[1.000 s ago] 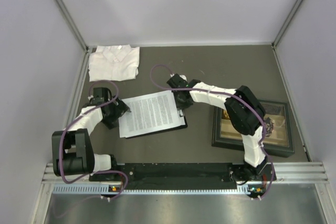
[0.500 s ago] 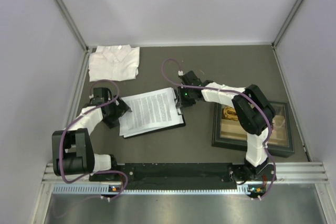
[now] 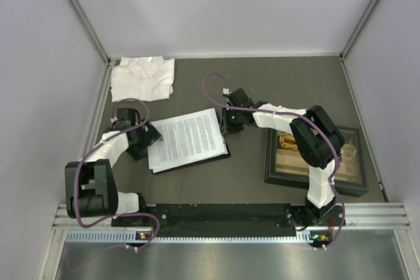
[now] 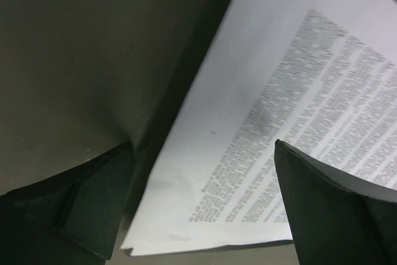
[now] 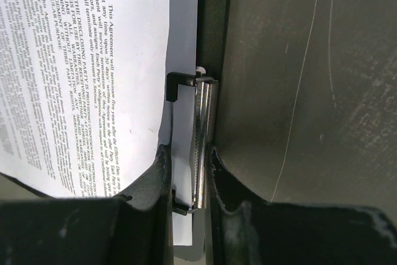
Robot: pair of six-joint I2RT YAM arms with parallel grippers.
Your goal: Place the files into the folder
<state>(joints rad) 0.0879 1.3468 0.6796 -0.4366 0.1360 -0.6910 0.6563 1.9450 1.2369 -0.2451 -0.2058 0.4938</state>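
White printed files (image 3: 189, 139) lie on the black folder (image 3: 228, 151) at mid-desk in the overhead view, a little askew, so that a dark strip of folder shows along their near and right edges. The desk (image 3: 262, 83) also carries a folded shirt (image 3: 142, 78) at the far left and a framed tray (image 3: 282, 180) to the right, both well apart from the work. The left claw (image 3: 146, 139) sits at the sheets' left end and the right claw (image 3: 228, 121) at the folder's clip end. From the left wrist, that claw's fingers (image 4: 93, 203) stand wide apart, holding nothing, with a corner of the files between them. The paper there seems raised off the dark surface, with a shadow beneath. A push from here looks likely to buckle or fan the sheets rather than slide them as a stack, and closing could crease the corner. From the right wrist, the right claw is pinched together on the silver clip (image 5: 201, 122). The sheets' white margin is touching or just beside the clip's black bracket; whether they are tucked under it I cannot tell. The lever is thin, smooth metal, so the grip may slip and let the clip snap down early, either missing the files or trapping them crooked. Pulling on the clip could also drag the light folder across the desk and spoil the alignment.
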